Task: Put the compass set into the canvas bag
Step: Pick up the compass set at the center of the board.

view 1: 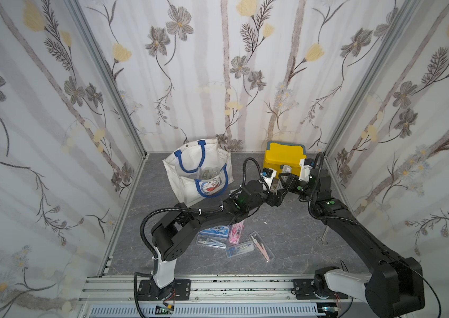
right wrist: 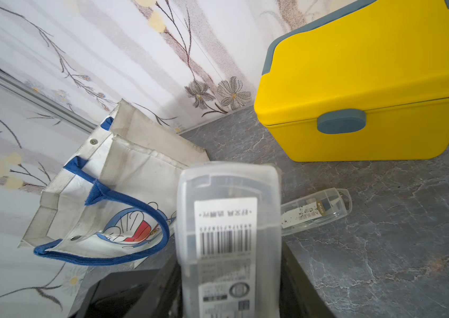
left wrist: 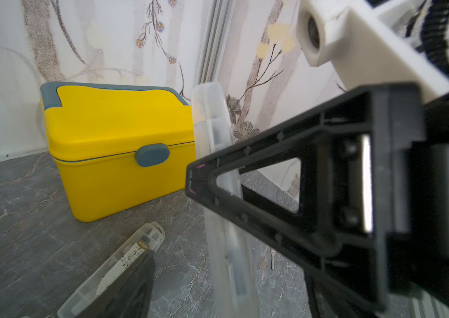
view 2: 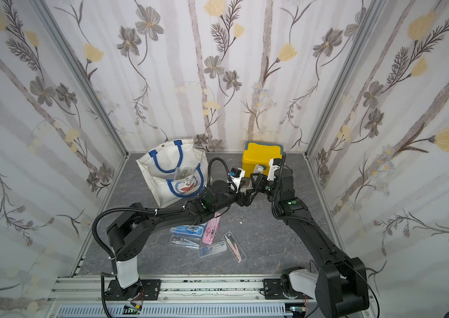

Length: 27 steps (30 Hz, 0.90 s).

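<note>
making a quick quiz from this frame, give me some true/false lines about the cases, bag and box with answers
1. The right gripper holds a clear case with a barcode label. True.
2. The yellow box has its lid open. False: the lid is down, with the grey latch over the seam.
3. The canvas bag has a compass case in its open mouth. True.
4. Every case on the floor near the robot's bases is pink. False: only one pink case lies there, next to a blue case and some clear ones.
5. A slim case lies on the floor in front of the yellow box. True.
</note>
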Tool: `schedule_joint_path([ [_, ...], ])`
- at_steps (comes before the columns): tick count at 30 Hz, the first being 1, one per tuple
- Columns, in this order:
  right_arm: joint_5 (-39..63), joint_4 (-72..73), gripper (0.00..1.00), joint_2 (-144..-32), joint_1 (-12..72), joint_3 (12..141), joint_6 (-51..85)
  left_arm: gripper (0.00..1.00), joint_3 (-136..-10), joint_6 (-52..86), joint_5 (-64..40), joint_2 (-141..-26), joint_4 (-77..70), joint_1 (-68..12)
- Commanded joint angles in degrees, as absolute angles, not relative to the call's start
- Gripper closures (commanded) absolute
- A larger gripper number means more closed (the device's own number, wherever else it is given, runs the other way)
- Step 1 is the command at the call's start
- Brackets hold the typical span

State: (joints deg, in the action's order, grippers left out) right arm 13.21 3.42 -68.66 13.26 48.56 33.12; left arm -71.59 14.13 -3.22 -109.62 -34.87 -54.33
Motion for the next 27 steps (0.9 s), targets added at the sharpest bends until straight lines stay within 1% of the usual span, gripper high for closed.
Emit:
schedule_joint_path([
  [1, 15.0, 6.58, 0.62, -67.95, 12.55, 48.25, 34.18, 0.25, -72.68, 14.46, -3.53, -110.33, -34.89, -54.35],
  [6, 16.23, 6.68, 0.62, -67.33, 12.23, 47.96, 34.19, 0.31, -72.7, 13.63, -2.91, -110.81, -35.43, -54.32],
  [10, 17.2, 7.44, 0.61, -67.46, 12.2, 47.36, 34.24, 0.38, -73.73, 13.89, -4.57, -112.09, -37.21, -54.37],
  [12, 17.31, 7.55, 0.61, -67.6, 12.17, 47.27, 34.21, 0.45, -75.59, 14.19, -5.25, -112.64, -37.73, -54.38],
  [16, 17.58, 7.7, 0.61, -67.75, 12.13, 46.96, 34.24, 0.52, -76.36, 14.24, -5.47, -113.36, -38.39, -54.28],
  [21, 17.84, 7.95, 0.61, -67.68, 11.95, 46.94, 34.28, 0.66, -76.78, 14.24, -5.83, -113.77, -37.99, -54.27],
  [25, 18.11, 8.3, 0.6, -67.77, 11.86, 46.77, 34.27, 0.74, -77.04, 14.41, -6.11, -114.06, -37.73, -54.29],
  [27, 18.3, 8.52, 0.59, -67.85, 11.87, 46.74, 34.28, 0.77, -77.19, 14.42, -6.14, -114.17, -37.77, -54.28],
])
